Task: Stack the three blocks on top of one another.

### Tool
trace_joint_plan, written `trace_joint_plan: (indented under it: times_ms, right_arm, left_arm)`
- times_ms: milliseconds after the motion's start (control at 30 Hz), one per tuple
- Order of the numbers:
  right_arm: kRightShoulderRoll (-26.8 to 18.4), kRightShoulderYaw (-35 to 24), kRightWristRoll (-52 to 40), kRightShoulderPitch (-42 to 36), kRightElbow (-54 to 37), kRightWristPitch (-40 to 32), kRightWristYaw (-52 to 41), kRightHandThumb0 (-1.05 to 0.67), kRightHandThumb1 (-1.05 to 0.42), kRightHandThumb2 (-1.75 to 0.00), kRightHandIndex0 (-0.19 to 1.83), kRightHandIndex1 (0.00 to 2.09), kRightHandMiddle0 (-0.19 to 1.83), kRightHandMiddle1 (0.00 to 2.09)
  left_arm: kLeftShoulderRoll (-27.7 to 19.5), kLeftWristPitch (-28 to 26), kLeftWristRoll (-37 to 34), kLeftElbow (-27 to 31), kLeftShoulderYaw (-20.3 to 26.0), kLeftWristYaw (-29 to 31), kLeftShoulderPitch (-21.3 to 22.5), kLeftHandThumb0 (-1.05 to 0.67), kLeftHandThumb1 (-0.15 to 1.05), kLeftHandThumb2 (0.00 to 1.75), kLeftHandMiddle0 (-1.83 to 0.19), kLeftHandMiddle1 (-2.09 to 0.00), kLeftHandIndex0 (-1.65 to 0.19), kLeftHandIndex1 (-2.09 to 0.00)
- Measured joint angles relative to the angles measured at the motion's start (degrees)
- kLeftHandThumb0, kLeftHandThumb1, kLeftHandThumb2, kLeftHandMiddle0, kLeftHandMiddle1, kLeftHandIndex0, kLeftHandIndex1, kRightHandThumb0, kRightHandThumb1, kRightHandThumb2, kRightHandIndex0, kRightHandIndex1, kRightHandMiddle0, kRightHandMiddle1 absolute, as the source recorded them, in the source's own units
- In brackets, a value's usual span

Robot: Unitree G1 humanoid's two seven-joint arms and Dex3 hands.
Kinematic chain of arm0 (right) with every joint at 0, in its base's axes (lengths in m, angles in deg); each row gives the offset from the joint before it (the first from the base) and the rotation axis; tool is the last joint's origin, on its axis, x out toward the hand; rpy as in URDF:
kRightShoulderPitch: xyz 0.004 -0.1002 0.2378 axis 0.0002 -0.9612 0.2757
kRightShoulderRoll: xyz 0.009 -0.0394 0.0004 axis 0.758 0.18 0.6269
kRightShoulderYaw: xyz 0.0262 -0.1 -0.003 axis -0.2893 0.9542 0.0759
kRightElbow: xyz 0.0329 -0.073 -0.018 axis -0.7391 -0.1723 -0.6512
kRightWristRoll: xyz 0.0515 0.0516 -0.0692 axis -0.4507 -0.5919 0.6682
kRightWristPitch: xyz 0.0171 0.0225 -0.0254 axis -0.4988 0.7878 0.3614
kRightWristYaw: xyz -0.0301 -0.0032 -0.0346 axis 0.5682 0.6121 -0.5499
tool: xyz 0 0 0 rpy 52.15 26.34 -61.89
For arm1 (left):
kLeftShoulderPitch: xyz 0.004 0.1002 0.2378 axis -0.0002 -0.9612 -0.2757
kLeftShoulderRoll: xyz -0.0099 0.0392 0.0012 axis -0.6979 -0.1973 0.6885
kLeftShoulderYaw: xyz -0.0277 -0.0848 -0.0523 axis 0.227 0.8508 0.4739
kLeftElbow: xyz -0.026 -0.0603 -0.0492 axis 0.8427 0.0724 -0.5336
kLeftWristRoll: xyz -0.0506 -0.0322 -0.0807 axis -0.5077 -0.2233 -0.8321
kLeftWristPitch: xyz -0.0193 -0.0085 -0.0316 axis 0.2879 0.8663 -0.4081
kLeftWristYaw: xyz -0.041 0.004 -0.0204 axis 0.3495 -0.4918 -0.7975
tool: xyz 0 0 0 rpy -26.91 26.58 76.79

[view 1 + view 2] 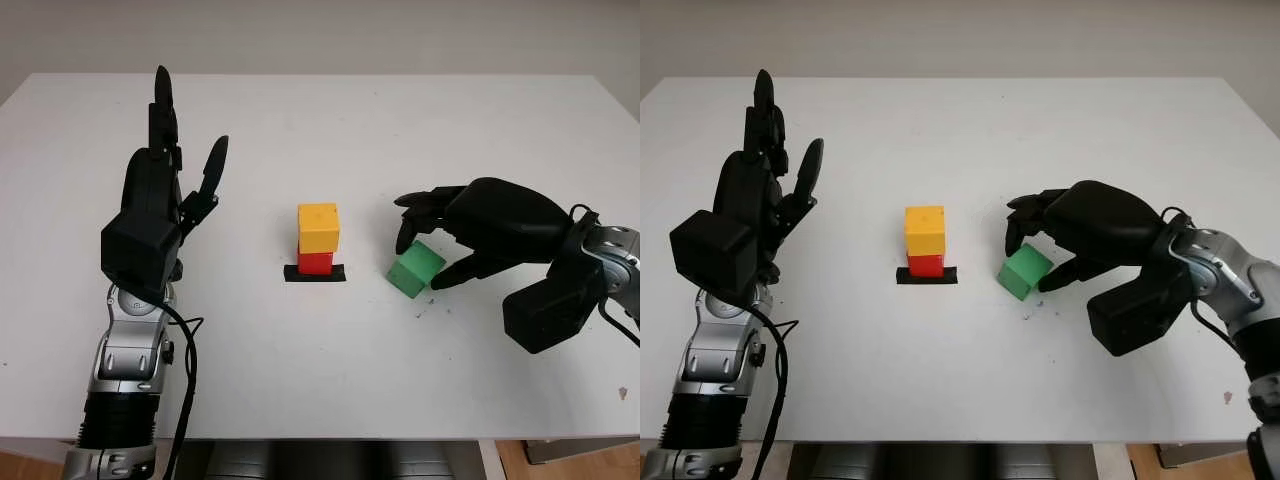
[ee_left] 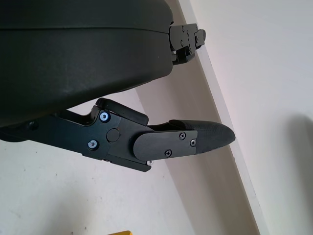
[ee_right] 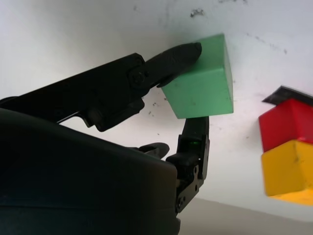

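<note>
Gripping one green block (image 1: 415, 270), seemingly lifted.

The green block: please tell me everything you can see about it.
The green block is a plain cube with matte, smooth faces. It is held just above the white table, turned at an angle, just right of the yellow-on-red stack and apart from it. The right robot hand grips it: fingers press opposite sides.
</note>
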Motion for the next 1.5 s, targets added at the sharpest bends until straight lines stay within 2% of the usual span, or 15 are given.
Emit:
trace_joint_plan:
  times_ms: [167, 300, 667, 833, 967, 1300, 1500]
  right_arm:
    - [2.56, -2.87, -12.10, -0.38, -1.17, -7.68, -8.63, -0.41, -0.96, -0.05, 0.32, 0.04, 0.35, 1.39]
    - [4.51, -5.56, -20.19, -0.52, -4.46, -16.97, -14.13, -0.43, -0.95, -0.05, 0.32, 0.05, 0.36, 1.38]
    - [9.12, -10.31, -30.90, 0.02, -8.63, -32.01, -21.15, -0.49, -0.96, -0.05, 0.27, 0.04, 0.32, 1.46]
    - [12.13, -13.29, -36.60, 0.21, -13.47, -44.06, -21.00, -0.46, -0.97, -0.05, 0.22, 0.02, 0.31, 1.50]
    - [16.94, -16.56, -43.32, -0.04, -20.15, -54.84, -17.88, -0.45, -0.96, -0.05, 0.23, 0.03, 0.29, 1.55]
    - [24.19, -18.70, -48.57, -0.80, -32.70, -68.00, -8.96, -0.46, -1.01, -0.06, 0.20, 0.03, 0.20, 1.68]
    - [26.72, -17.89, -47.36, 1.40, -34.38, -70.86, -4.36, -0.42, -1.02, -0.06, 0.19, 0.03, 0.18, 1.74]
  left_arm:
    - [0.01, -0.27, -0.41, 0.01, -0.06, 0.37, 0.01, -0.67, 1.05, 0.47, 0.17, -0.04, 0.16, -0.05]
    - [0.10, -0.61, -1.19, 0.14, -0.06, 0.84, 0.01, -0.67, 1.05, 0.46, 0.17, -0.04, 0.16, -0.05]
    - [0.12, -0.29, -1.18, 0.16, -0.08, 0.84, 0.00, -0.66, 1.05, 0.47, 0.16, -0.06, 0.16, -0.05]
    - [0.15, -0.08, -1.08, 0.15, -0.08, 0.64, -0.05, -0.66, 1.05, 0.47, 0.16, -0.06, 0.16, -0.05]
    - [0.20, -0.11, -0.96, 0.16, -0.08, 0.38, -0.07, -0.66, 1.05, 0.47, 0.15, -0.06, 0.15, -0.05]
    - [0.51, -0.35, -0.20, 0.17, -0.04, -0.72, -0.11, -0.69, 1.05, 0.46, 0.13, -0.06, 0.13, -0.06]
    - [0.57, -0.23, -0.02, 0.17, -0.23, -0.57, -0.10, -0.69, 1.05, 0.48, 0.16, -0.05, 0.15, -0.05]
